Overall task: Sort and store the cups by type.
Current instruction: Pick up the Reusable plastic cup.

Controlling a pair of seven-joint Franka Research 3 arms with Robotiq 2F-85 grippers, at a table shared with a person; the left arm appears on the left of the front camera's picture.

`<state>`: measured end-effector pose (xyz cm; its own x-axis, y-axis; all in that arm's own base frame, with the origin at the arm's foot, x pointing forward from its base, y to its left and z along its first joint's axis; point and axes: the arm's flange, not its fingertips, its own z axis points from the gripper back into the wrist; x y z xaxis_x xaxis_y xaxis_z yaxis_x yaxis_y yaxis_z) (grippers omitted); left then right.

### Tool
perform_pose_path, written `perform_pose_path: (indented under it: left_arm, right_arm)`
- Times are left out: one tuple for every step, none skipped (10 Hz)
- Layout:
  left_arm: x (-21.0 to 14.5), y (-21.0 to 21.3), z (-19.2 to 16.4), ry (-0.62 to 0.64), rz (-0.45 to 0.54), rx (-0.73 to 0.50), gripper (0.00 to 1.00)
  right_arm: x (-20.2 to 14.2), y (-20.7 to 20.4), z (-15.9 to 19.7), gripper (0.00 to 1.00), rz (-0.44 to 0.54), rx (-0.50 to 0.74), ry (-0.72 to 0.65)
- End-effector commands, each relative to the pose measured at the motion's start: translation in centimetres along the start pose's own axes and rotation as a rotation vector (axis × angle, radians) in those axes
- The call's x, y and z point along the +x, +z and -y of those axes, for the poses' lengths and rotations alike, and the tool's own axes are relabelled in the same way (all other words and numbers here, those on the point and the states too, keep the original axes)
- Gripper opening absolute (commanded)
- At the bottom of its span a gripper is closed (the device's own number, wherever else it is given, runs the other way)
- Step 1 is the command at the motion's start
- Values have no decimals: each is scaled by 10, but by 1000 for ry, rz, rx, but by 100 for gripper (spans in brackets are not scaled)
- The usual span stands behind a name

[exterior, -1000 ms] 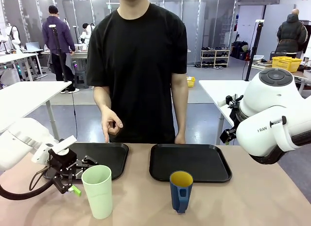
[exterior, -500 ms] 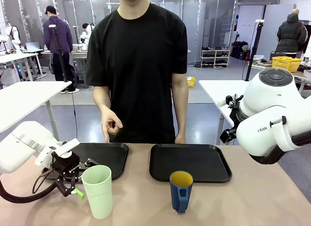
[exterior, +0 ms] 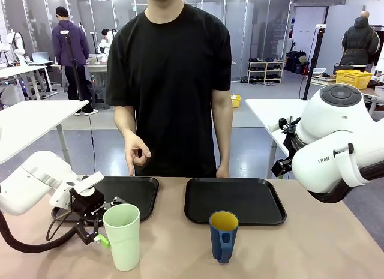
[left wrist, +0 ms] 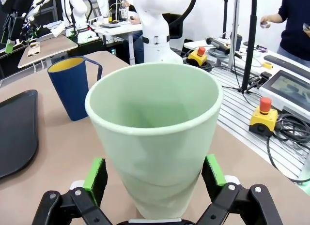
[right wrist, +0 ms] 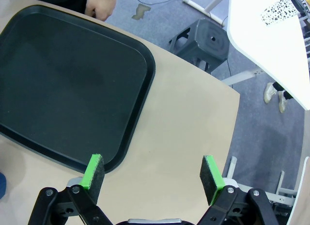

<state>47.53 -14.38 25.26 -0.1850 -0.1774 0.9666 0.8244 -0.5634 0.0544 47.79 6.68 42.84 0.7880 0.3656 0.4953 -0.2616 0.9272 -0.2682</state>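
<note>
**Left jaws astride the green tumbler, right jaws wide over bare table**

At the left of the front view, the left gripper point(exterior: 104, 222) lies low over the table point(exterior: 312, 243), turned on its side, with its fingers reaching toward the pale green tumbler point(exterior: 122, 237). The tumbler stands upright near the table's front edge, just in front of the left black tray point(exterior: 137, 192). In the left wrist view the jaws are spread apart with the tumbler's lower body between them. One green pad point(left wrist: 95, 178) sits on each side, close to the wall. Whether either pad actually presses the plastic cannot be told, and the tumbler rests on the table.

Beyond the left tray, a person stands at the far side. One hand point(exterior: 137, 155) hangs above the tray's far rim with its fingers curled downward.

Toward the middle, the dark blue mug point(exterior: 224, 236) with its yellow inside stands upright on the table, well apart from the tumbler and just in front of the right black tray point(exterior: 235, 201). Its handle faces the camera.

At the right, the right arm point(exterior: 336, 147) is raised beside the table. In its wrist view the right gripper point(right wrist: 153, 179) has its jaws fully spread and grips nothing. It hangs over the bare tabletop beside a corner of the right tray.
</note>
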Motion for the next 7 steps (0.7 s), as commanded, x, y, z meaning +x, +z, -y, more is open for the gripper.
perform_pose_path:
  left_arm:
    - [-8, -8, 7, -46, 41, -3, 100]
    - [-10, -12, 9, -39, 44, -15, 100]
    - [-12, -16, 10, -36, 56, -40, 100]
    - [-12, -19, 10, -35, 67, -47, 100]
    - [-14, -23, 11, -38, 68, -58, 100]
    - [-15, -28, 12, -40, 87, -81, 100]
    - [-17, -32, 12, -30, 82, -98, 100]
  right_arm:
    - [1, -2, 0, 100, 0, -8, 13]
    - [1, -2, 0, 100, 0, -8, 13]
    - [1, -2, 0, 100, 0, -8, 13]
    - [1, -2, 0, 100, 0, -8, 13]
    - [1, -2, 0, 100, 0, -8, 13]
    - [1, -2, 0, 100, 0, -8, 13]
    - [1, -2, 0, 100, 0, -8, 13]
